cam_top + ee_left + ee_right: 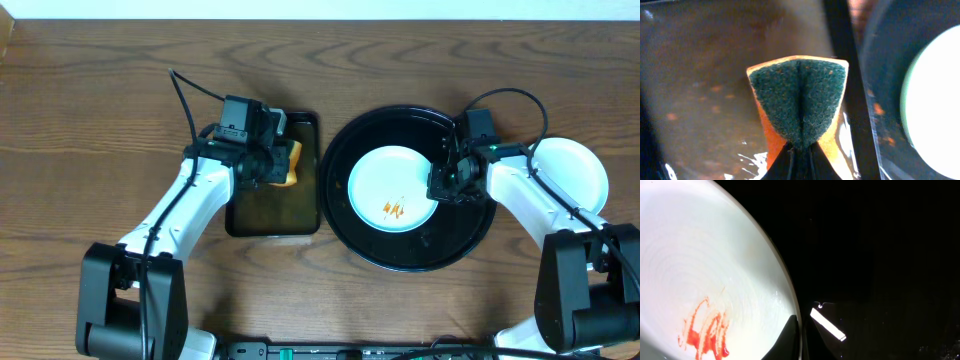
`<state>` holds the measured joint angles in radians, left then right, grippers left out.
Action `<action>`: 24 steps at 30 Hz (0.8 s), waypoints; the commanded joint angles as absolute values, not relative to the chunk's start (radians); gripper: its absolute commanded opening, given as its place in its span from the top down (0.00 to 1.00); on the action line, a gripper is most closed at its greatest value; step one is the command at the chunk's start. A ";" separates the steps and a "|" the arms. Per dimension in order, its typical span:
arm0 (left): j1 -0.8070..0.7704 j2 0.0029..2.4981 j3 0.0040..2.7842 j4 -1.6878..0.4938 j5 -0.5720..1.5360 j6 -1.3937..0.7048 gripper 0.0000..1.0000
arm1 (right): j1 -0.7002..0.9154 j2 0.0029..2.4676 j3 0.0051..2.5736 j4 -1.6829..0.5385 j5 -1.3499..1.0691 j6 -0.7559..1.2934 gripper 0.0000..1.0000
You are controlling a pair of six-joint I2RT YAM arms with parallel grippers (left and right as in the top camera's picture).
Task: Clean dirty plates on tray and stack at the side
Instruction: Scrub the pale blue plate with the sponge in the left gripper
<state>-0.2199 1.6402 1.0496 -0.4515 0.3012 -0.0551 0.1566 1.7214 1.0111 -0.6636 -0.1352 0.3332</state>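
Sponge squashed in my left gripper just left of the tray; right gripper pinching rim of the plate, centred on tray, which looks stiff, light, probably slick, breakable: rim is the hold.

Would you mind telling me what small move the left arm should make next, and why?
Probably carry the sponge rightward to the sauce smear: the left end effector pinches it above the water tray, and the right end effector grips the plate rim, steadying it.
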 commanded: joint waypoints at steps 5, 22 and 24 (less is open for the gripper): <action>-0.215 1.635 1.066 -0.439 0.448 -0.071 0.93 | 0.172 1.721 1.007 -0.651 -0.152 0.344 0.99; -0.577 1.660 1.057 -0.226 0.372 -0.391 0.92 | 0.213 1.721 1.007 -0.643 -0.210 0.344 0.99; -0.628 1.674 1.057 -0.193 0.372 -0.392 0.92 | 0.213 1.721 1.007 -0.643 -0.207 0.344 0.99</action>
